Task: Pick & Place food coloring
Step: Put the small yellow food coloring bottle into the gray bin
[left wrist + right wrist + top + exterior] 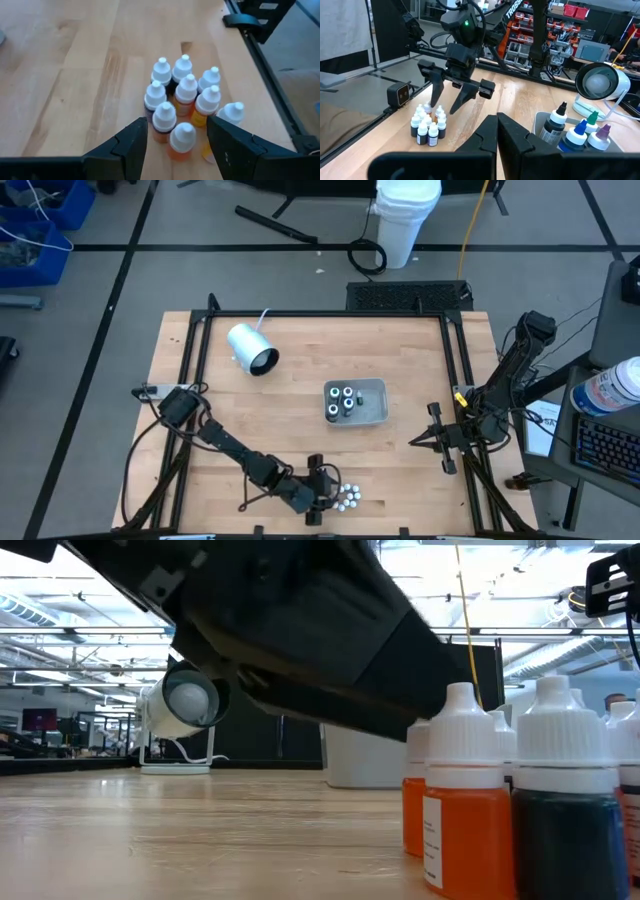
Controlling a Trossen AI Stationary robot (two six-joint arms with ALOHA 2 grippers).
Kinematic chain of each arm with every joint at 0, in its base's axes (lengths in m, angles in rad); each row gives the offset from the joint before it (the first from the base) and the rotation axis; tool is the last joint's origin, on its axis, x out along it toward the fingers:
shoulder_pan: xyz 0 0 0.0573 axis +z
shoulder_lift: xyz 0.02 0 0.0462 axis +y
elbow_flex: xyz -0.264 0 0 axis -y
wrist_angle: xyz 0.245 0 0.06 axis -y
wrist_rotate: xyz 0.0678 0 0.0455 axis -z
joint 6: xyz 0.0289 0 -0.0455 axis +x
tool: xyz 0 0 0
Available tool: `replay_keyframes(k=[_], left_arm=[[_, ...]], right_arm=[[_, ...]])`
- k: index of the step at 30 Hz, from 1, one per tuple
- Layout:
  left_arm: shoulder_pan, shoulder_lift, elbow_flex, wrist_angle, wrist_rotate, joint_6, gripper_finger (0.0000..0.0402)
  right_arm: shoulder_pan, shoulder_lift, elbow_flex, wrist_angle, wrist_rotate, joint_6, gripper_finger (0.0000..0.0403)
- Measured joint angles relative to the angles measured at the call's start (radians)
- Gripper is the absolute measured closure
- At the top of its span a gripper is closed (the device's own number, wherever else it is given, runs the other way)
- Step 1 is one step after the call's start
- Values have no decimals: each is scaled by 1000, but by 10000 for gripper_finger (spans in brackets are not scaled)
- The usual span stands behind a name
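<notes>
Several small food coloring bottles with white caps stand upright in a tight cluster on the wooden table near its front edge; orange and dark bodies show in the low view. My left gripper is open and slants down at the cluster's near side. Its two fingers stand on either side of the nearest orange bottle without touching it. It also shows from the right wrist view, above the cluster. My right gripper waits shut at the table's right side.
A grey tray in the table's middle holds several larger bottles. A white cylinder with a dark mouth lies at the far left. A black frame rail runs along the table's edge beside the cluster.
</notes>
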Motion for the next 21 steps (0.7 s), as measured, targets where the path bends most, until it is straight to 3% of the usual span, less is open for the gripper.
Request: replay_keyframes(k=[21], left_arm=[[0,0,0,-38,23,17,195]], right_arm=[[0,0,0,0,0,0,403]])
